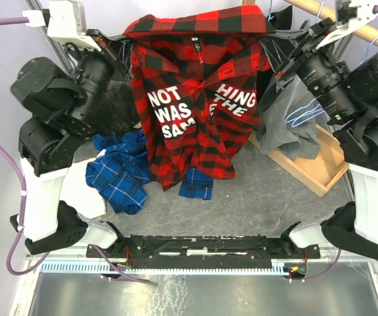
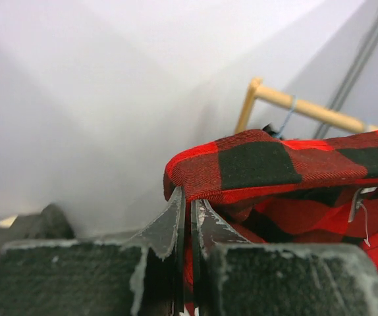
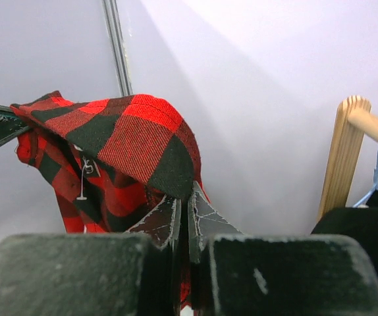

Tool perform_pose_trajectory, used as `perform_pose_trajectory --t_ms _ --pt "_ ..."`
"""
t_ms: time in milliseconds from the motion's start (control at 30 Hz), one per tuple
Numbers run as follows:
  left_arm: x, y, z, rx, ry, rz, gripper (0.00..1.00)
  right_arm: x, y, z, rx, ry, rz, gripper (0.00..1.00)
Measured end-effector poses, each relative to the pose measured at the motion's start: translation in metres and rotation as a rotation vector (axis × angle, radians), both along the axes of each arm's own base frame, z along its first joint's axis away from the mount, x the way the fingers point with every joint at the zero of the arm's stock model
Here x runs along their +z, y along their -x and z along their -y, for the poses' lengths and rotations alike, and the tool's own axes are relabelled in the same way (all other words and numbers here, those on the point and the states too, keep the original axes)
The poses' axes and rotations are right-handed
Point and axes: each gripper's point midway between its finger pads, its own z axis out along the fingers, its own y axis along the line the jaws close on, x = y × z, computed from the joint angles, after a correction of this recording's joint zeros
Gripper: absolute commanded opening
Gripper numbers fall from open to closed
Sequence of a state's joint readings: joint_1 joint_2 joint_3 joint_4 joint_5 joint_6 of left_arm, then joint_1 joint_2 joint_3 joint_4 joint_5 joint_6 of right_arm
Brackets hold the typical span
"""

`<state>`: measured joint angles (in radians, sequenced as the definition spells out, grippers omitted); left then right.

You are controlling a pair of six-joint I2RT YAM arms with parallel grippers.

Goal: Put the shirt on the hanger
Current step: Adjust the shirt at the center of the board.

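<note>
We held 1 shirt (image 1: 199, 105) aloft, L jaws & R jaws each clamped tight on a top corner. 1 blue shirt (image 1: 120, 174) lay on the worktop (image 1: 255, 191); 1 hanger (image 1: 304, 115) showed to its right, against grey cloth (image 1: 288, 135).

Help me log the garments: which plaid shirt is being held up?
The red-and-black shirt with white lettering, pinched by the left gripper and right gripper; the blue plaid shirt lies crumpled on the table.

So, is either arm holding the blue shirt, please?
No, the blue shirt lies crumpled on the table, beneath the held-up red shirt.
</note>
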<state>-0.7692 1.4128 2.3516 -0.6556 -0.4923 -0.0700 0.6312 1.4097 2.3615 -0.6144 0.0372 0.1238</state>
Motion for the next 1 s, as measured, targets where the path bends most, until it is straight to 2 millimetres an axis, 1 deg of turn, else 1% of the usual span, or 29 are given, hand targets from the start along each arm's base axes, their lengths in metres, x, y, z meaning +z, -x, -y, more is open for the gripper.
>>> perform_pose_trajectory --t_ms 33,100,167,200,267,300,367,400,433,467,533,567,600,633,733,767,800,867,900,933,1000 --pt "0.008 0.005 0.001 -0.024 0.010 0.022 0.03 0.005 0.004 0.001 0.006 -0.005 0.014 0.00" --pt "0.018 0.012 0.003 -0.060 0.022 0.051 0.03 0.013 0.010 0.003 0.016 -0.010 0.038 0.00" --pt "0.021 0.014 0.005 -0.076 0.023 0.062 0.03 0.014 0.013 0.005 0.019 -0.007 0.045 0.00" --pt "0.019 0.013 0.006 -0.077 0.018 0.059 0.03 0.012 0.013 0.005 0.017 -0.002 0.041 0.00" --pt "0.010 0.009 0.008 -0.068 -0.002 0.040 0.03 0.005 0.011 0.004 0.013 0.012 0.021 0.00" --pt "-0.001 0.005 0.009 -0.054 -0.019 0.018 0.03 -0.004 0.009 0.004 0.008 0.026 -0.001 0.00" --pt "-0.028 -0.003 0.008 -0.022 -0.062 -0.040 0.03 -0.023 0.003 0.001 0.001 0.059 -0.052 0.00" --pt "-0.050 -0.007 0.007 0.002 -0.093 -0.081 0.03 -0.037 -0.002 -0.001 -0.004 0.080 -0.085 0.00" --pt "-0.067 -0.010 0.005 0.020 -0.122 -0.116 0.03 -0.051 -0.007 -0.004 -0.009 0.100 -0.121 0.00" --pt "-0.089 -0.014 0.004 0.044 -0.155 -0.157 0.03 -0.068 -0.014 -0.008 -0.010 0.123 -0.162 0.00" --pt "-0.133 -0.020 0.000 0.083 -0.223 -0.238 0.03 -0.108 -0.027 -0.018 -0.011 0.167 -0.256 0.00" --pt "-0.158 -0.023 -0.001 0.099 -0.252 -0.283 0.03 -0.145 -0.038 -0.026 -0.006 0.205 -0.339 0.00" --pt "-0.182 -0.024 -0.002 0.112 -0.280 -0.326 0.03 -0.160 -0.040 -0.029 -0.006 0.221 -0.374 0.00" --pt "-0.211 -0.025 -0.002 0.120 -0.310 -0.376 0.03 -0.186 -0.048 -0.034 -0.006 0.241 -0.426 0.00" --pt "-0.286 -0.025 -0.003 0.128 -0.372 -0.510 0.03 -0.276 -0.060 -0.045 -0.013 0.325 -0.608 0.00" --pt "-0.338 -0.020 -0.003 0.122 -0.408 -0.603 0.03 -0.325 -0.062 -0.047 -0.020 0.372 -0.708 0.00" --pt "-0.352 -0.018 -0.004 0.120 -0.423 -0.631 0.03 -0.343 -0.061 -0.047 -0.024 0.392 -0.747 0.00" --pt "-0.402 -0.011 -0.006 0.112 -0.436 -0.724 0.03 -0.384 -0.061 -0.047 -0.036 0.418 -0.819 0.00" --pt "-0.420 -0.007 -0.007 0.107 -0.441 -0.763 0.03 -0.404 -0.060 -0.045 -0.046 0.436 -0.852 0.00" --pt "-0.440 -0.003 -0.010 0.106 -0.441 -0.805 0.03 -0.417 -0.059 -0.043 -0.054 0.448 -0.876 0.00" --pt "-0.472 0.003 -0.019 0.111 -0.428 -0.881 0.03 -0.445 -0.059 -0.042 -0.070 0.474 -0.920 0.00"
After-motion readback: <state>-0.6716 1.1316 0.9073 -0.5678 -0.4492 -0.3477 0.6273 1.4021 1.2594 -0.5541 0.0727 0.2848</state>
